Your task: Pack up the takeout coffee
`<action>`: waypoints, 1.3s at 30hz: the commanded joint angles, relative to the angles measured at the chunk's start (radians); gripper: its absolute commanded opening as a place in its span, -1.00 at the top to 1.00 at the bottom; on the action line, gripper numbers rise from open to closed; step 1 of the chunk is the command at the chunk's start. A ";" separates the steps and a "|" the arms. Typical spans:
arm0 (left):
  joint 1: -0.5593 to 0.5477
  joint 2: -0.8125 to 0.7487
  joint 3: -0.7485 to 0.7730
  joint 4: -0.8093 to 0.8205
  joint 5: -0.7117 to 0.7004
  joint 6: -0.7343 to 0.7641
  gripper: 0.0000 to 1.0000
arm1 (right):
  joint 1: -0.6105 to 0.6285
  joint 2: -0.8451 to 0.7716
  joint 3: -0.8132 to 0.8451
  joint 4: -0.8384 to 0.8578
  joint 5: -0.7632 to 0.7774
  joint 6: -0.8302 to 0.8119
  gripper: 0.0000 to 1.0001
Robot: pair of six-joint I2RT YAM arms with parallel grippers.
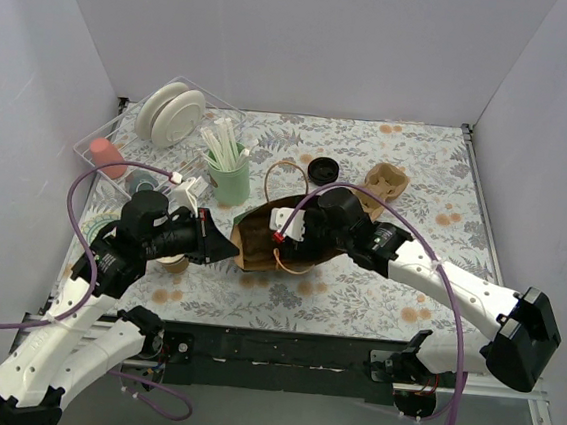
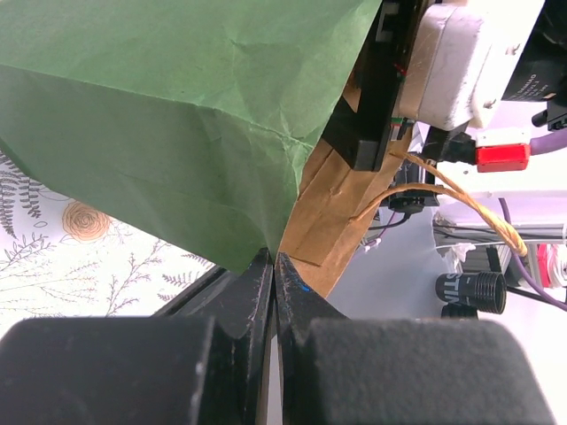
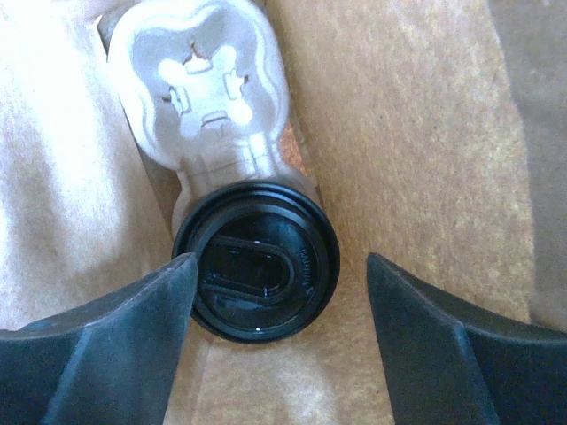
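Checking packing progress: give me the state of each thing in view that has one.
Paper bag: mouth open, rim pinched.
Left hand: shut on bag rim.
Coffee cup: lidded, inside bag, not gripped.
Right hand: open, straddling cup.
Spare lid: loose, off any cup.

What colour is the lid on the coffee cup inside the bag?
Black. The lid shows best in the right wrist view.
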 commanded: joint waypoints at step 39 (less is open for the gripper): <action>-0.002 0.082 0.209 -0.093 -0.214 0.039 0.03 | -0.079 -0.006 0.215 0.052 0.052 0.156 -0.31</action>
